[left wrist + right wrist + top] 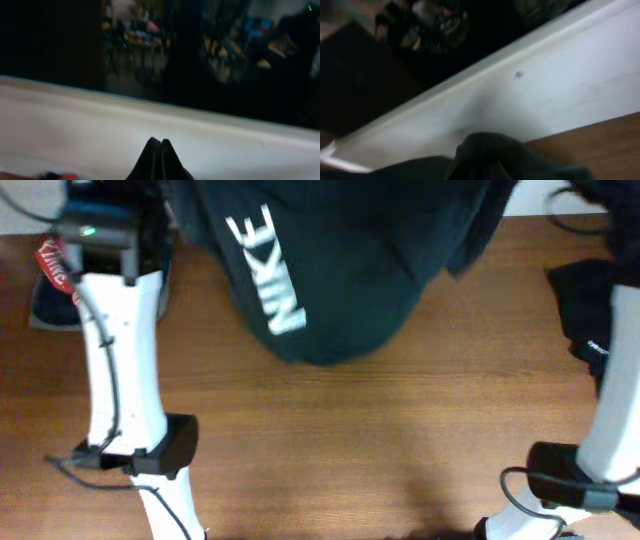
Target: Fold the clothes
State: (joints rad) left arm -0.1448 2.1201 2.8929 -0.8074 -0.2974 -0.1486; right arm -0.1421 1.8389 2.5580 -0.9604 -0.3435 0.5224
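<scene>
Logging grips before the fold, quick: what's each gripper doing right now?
Left gripper: closed on the dark shirt.
Right gripper: closed on the dark shirt, which is bunched up there.

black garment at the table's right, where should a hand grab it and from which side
Probably the black garment by its inward edge, from above on that side: it lies bare on the table there, while the rest runs behind the right arm and out of view.

lettered black shirt (340,280): 1 | second dark garment (585,305): 1 | white arms (125,360): 2 | table (350,440): 1
</scene>
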